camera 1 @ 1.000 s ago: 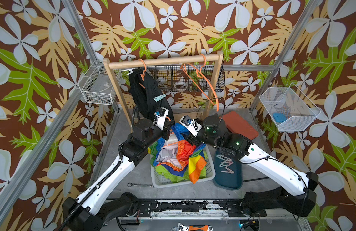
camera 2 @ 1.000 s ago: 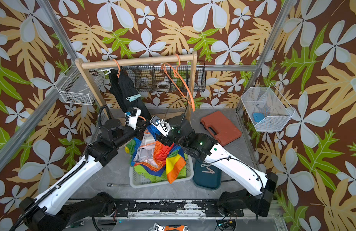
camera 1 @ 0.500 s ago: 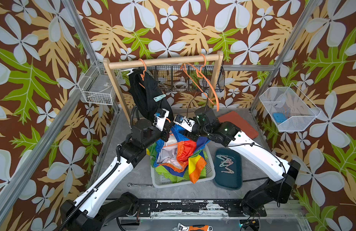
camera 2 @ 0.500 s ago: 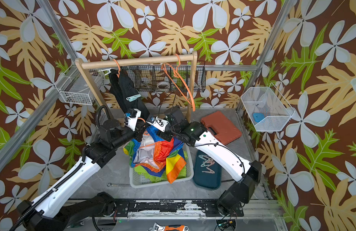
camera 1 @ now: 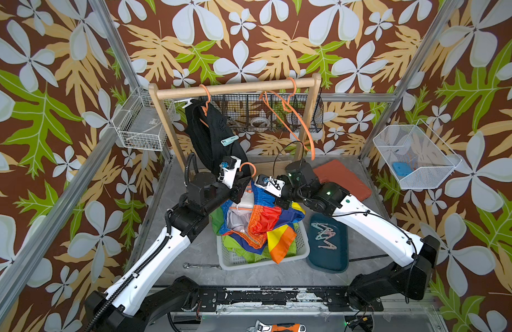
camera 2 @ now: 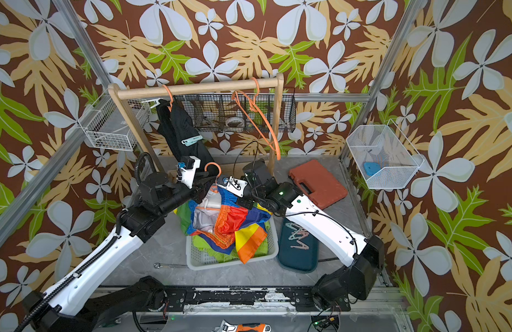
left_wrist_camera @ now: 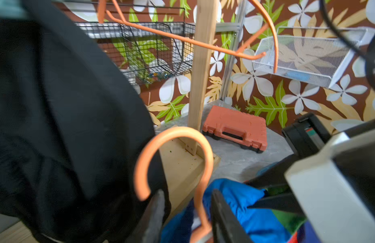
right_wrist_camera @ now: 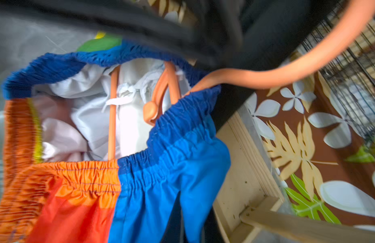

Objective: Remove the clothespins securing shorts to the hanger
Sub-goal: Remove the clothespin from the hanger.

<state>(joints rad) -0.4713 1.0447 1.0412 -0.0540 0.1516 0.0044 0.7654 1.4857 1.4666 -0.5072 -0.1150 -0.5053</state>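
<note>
The colour-blocked shorts (camera 1: pixel 260 221) lie heaped in a white basket (camera 1: pixel 302 247) over lime green shorts (camera 1: pixel 237 253). An orange hanger (right_wrist_camera: pixel 112 109) sits inside their waistband, its hook (left_wrist_camera: pixel 178 151) sticking up. My left gripper (left_wrist_camera: pixel 187 195) is open, with the hanger's neck between its fingers. My right gripper (camera 1: pixel 280 201) is shut on the blue waistband fabric (right_wrist_camera: pixel 182 168), which hides its fingers. Black shorts (camera 1: pixel 211 135) hang on the rail, held by a mint clothespin (camera 1: pixel 229 140) and a whitish one (camera 1: pixel 188 100). Several loose clothespins (camera 1: pixel 325 234) lie on a teal tray (camera 1: pixel 332 258).
The wooden rack (camera 1: pixel 234 86) stands behind the basket with one bare orange hanger (camera 1: pixel 292 115) and a black wire basket (camera 1: pixel 266 115). A red case (camera 1: pixel 339 178) lies behind my right arm. A wrench (camera 1: pixel 201 266) lies in front of the basket. White mesh baskets (camera 1: pixel 415 155) hang on the side walls.
My right arm has moved down a little and its gripper has shut on the blue waistband. My left gripper has opened round the hanger's neck.
</note>
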